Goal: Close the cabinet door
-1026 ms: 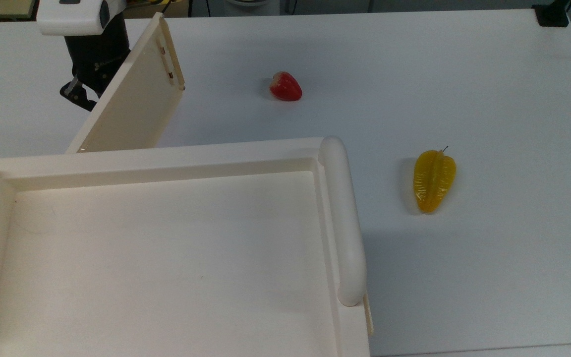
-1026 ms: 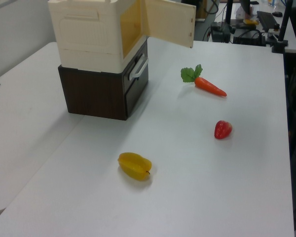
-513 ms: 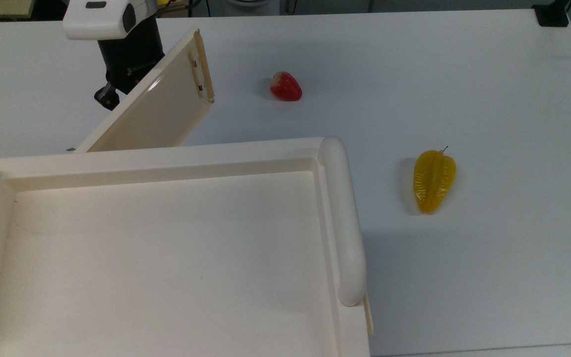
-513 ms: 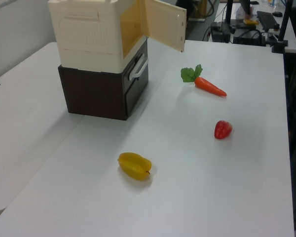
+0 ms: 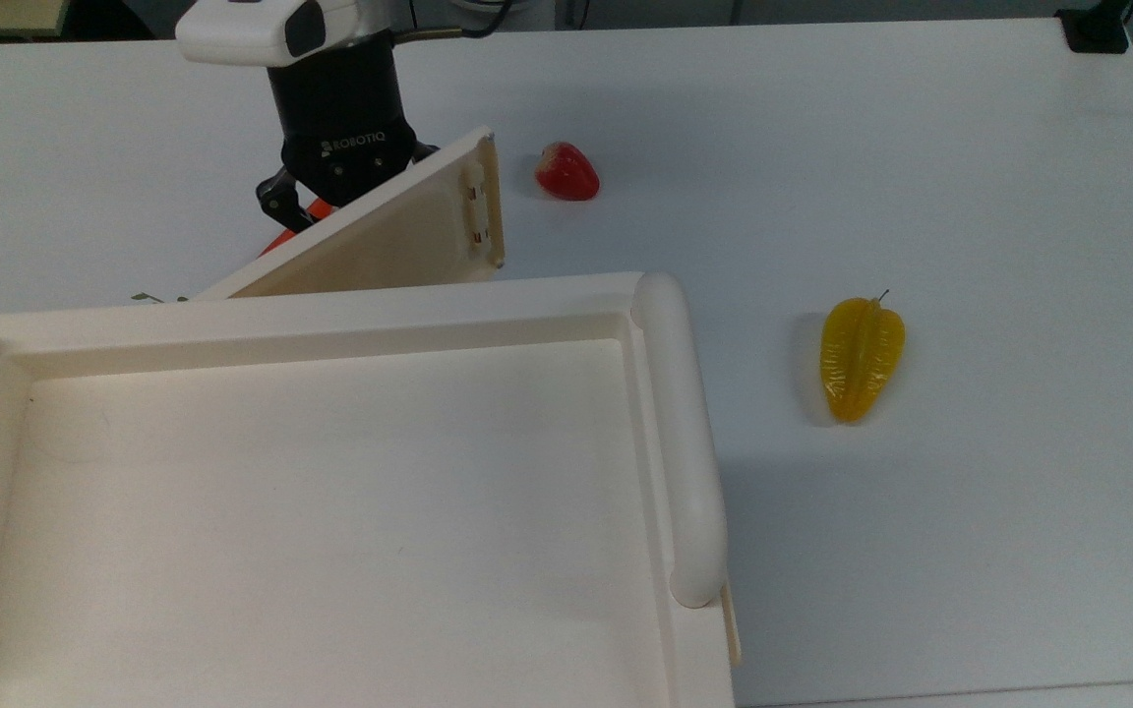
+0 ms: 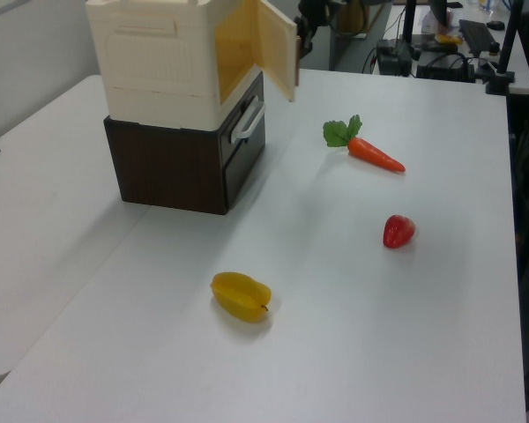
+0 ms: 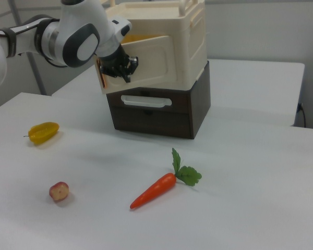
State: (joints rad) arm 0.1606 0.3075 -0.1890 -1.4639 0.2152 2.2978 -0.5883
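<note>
While ajar, cabinet door (image 5: 389, 246) — end effector (image 5: 330, 197) behind

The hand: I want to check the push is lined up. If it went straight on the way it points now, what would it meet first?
The hand sits right at the outer face of the cabinet door, so it would likely meet that panel first; actual contact is unclear.
</note>
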